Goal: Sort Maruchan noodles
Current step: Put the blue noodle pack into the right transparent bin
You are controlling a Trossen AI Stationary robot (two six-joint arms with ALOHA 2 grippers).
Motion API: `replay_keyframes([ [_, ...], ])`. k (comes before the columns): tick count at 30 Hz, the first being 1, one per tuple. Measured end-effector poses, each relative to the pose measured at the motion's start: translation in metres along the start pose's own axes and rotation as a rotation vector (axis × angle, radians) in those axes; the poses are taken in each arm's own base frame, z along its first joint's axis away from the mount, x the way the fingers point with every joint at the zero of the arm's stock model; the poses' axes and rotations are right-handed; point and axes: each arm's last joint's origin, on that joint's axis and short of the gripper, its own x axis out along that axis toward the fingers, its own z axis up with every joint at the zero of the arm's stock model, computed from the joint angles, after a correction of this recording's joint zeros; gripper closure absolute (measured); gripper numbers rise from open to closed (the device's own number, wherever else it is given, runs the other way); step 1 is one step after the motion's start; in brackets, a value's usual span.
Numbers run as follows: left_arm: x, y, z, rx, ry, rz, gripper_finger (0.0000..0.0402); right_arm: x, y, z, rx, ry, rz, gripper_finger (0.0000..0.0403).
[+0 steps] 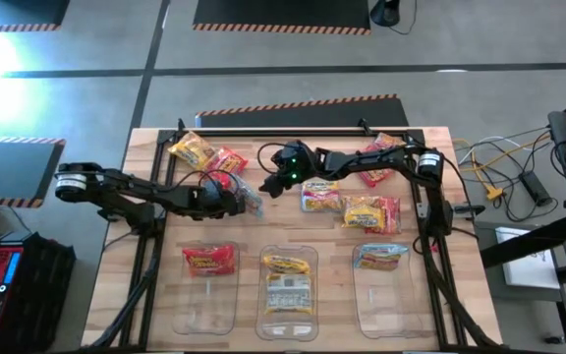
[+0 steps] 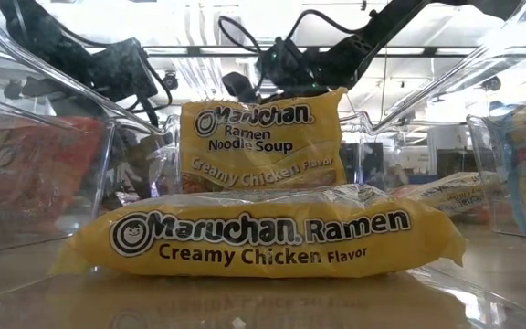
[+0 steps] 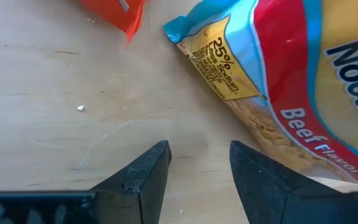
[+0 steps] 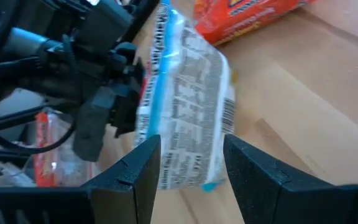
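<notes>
A light blue beef-flavour packet [image 1: 251, 199] stands tilted on one long edge between my two grippers. Its printed face [image 3: 291, 93] shows in the left wrist view and its back [image 4: 191, 112] in the right wrist view. My left gripper [image 1: 232, 203] [image 3: 197, 180] is open and low over the wood, beside the packet. My right gripper [image 1: 275, 181] [image 4: 191, 174] is open, with its fingers still short of the packet. Other loose packets are a yellow one [image 1: 190, 149], red ones [image 1: 226, 160] [image 1: 381, 157], and two more [image 1: 320, 195] [image 1: 371, 212]. My left gripper has one finger [image 3: 272, 186] against the blue packet's lower long edge [image 3: 303, 171], and nothing lies between its fingers. The packet rests on the table along that edge. My right gripper's fingers [image 4: 135, 174] have not yet reached the packet.
Three clear bins stand along the near edge. The left one [image 1: 209, 295] holds a red packet, the middle one [image 1: 288, 320] two yellow packets [image 2: 263, 233], and the right one [image 1: 381, 300] a blue packet. Bare wood lies between the bins and the loose packets.
</notes>
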Motion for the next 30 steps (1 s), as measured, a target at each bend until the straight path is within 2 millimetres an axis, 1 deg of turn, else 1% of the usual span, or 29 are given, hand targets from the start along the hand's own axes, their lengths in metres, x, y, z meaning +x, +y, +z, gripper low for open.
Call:
replay_keyframes([
  [5,0.0,0.0,0.0,0.0,-0.003,0.0,0.0243,0.0,0.003,-0.001,-0.017,0.024,0.05,0.0236],
  [10,0.0,0.0,0.0,0.007,-0.004,-0.001,0.0243,0.002,0.003,-0.001,-0.023,0.027,0.057,0.0207],
  [13,0.0,0.0,0.0,0.006,-0.005,-0.001,0.0243,0.006,0.002,-0.004,-0.02,0.036,0.081,0.0187],
  [17,0.0,0.0,0.0,0.006,-0.007,-0.001,0.0243,0.021,-0.001,-0.011,-0.032,0.039,0.123,0.017],
  [20,0.0,0.0,0.0,0.006,-0.006,-0.002,0.0243,0.032,-0.006,-0.012,-0.03,0.066,0.14,0.0166],
  [24,0.0,0.0,0.0,0.006,-0.006,-0.002,0.0243,0.041,-0.006,-0.007,-0.03,0.064,0.146,0.0169],
  [30,0.0,0.0,0.0,0.006,-0.004,-0.002,0.0243,0.044,0.0,0.002,-0.055,0.044,0.161,0.0179],
])
